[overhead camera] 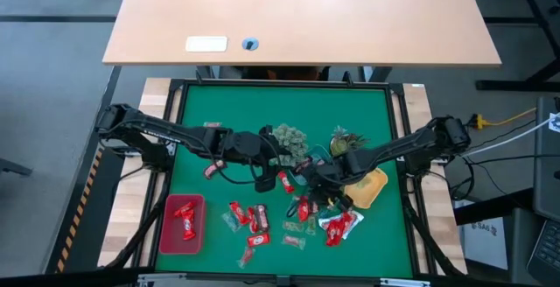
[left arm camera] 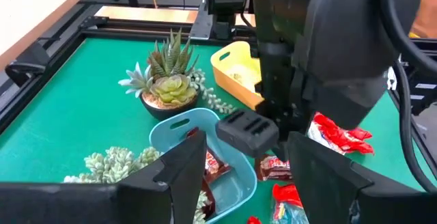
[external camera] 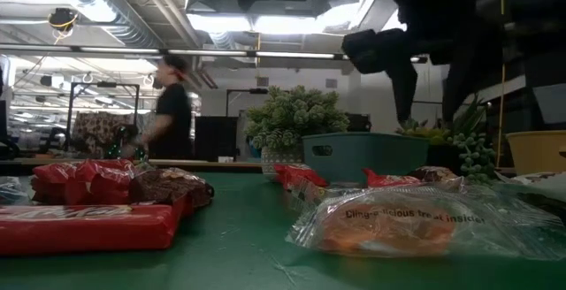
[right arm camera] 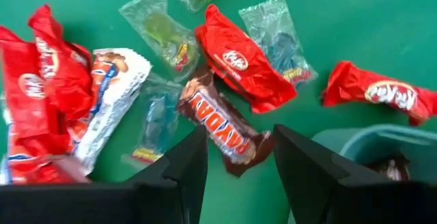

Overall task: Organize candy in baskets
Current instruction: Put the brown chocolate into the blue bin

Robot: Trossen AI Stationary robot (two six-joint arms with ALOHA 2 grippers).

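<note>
Glossy crinkled candy wrappers, red [right arm camera: 235,63] and one dark brown bar [right arm camera: 225,132], lie on the green felt counter [overhead camera: 367,112] beside the translucent pale blue basket [left arm camera: 229,176]. The right claw [right arm camera: 239,162] hangs released directly above the brown bar. The left claw [left arm camera: 246,176], also released, hovers over the blue basket, which holds dark candy.

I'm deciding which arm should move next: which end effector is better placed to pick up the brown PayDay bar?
Probably the right. Its open end effector hangs directly over the PayDay bar, fingers either side. The left end effector, also open, faces the blue basket instead.
</note>
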